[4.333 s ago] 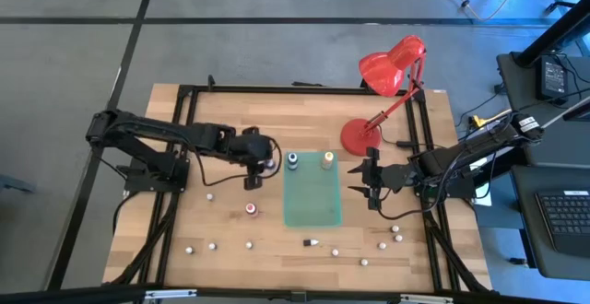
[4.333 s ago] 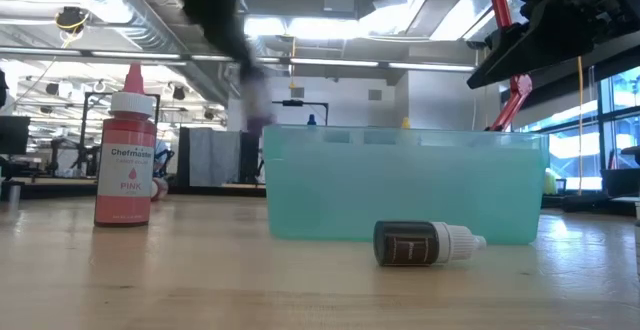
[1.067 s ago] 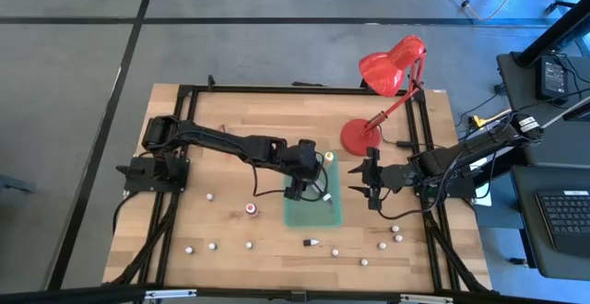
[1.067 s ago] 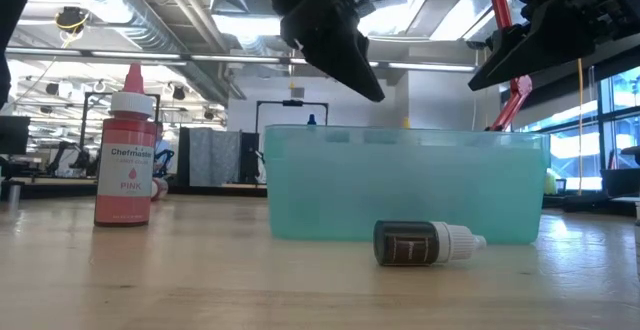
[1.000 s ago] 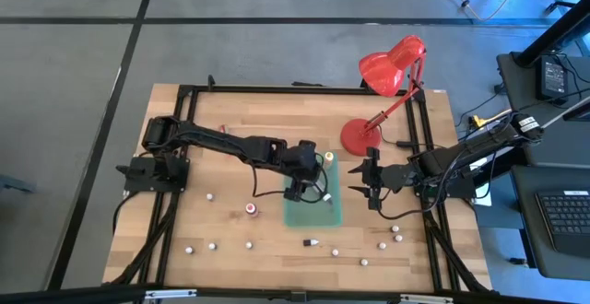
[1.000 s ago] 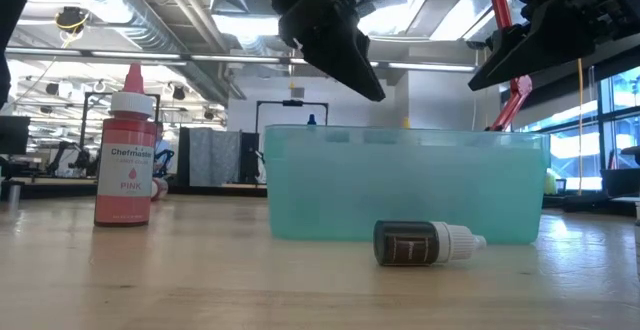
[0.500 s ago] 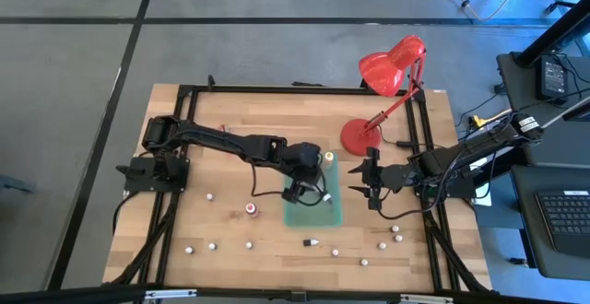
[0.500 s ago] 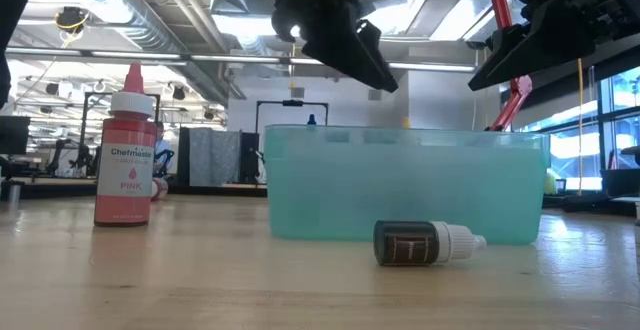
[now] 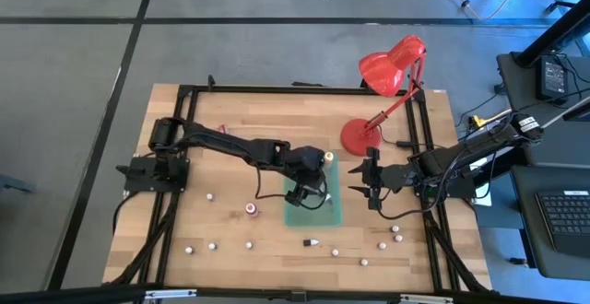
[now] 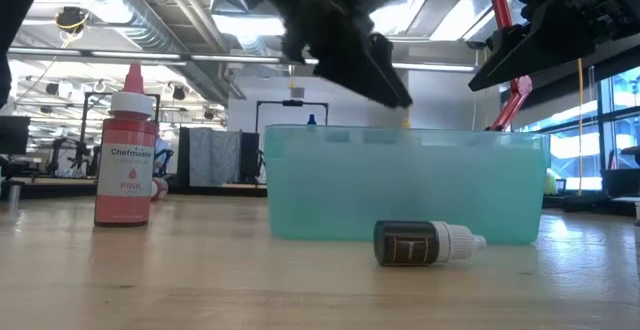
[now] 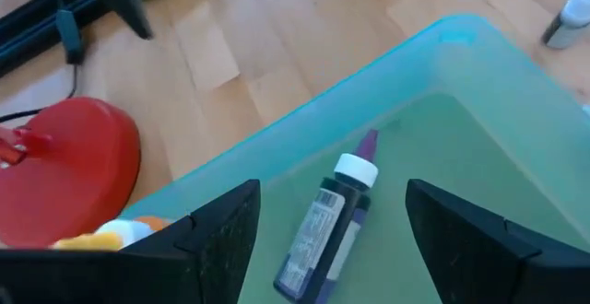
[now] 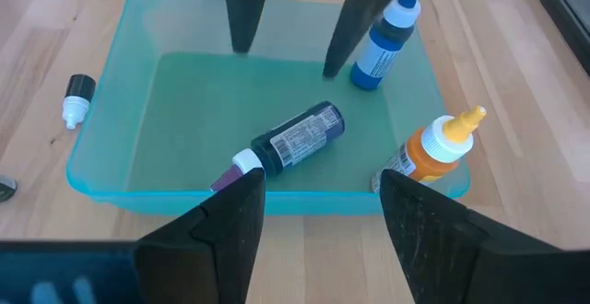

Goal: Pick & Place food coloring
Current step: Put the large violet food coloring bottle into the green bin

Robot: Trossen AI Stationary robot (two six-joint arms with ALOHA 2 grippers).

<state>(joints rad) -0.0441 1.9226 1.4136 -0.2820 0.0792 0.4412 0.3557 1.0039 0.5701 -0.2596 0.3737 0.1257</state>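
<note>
A translucent green bin [image 9: 327, 214] stands mid-table. A purple-tipped dark bottle [image 11: 330, 223] lies on its side on the bin's floor, also seen in the right wrist view [image 12: 293, 142]. My left gripper [image 11: 332, 190] hangs open above it, over the bin [image 9: 304, 193], touching nothing. A blue bottle [image 12: 382, 42] and an orange bottle [image 12: 437, 147] stand upright at the bin's far edge. A pink bottle [image 10: 126, 156] stands on the table left of the bin. A small dark bottle [image 10: 424, 242] lies on the table in front of it. My right gripper [image 9: 358, 182] waits open right of the bin.
A red desk lamp [image 9: 387, 72] stands at the far right, its round base [image 11: 64, 157] close behind the bin. Several small whitish pieces [image 9: 212, 245] lie scattered along the near part of the wooden table [image 9: 221, 120]. Black frame rails border the table.
My left gripper has shifted a little toward the table's right edge and slightly down over the bin.
</note>
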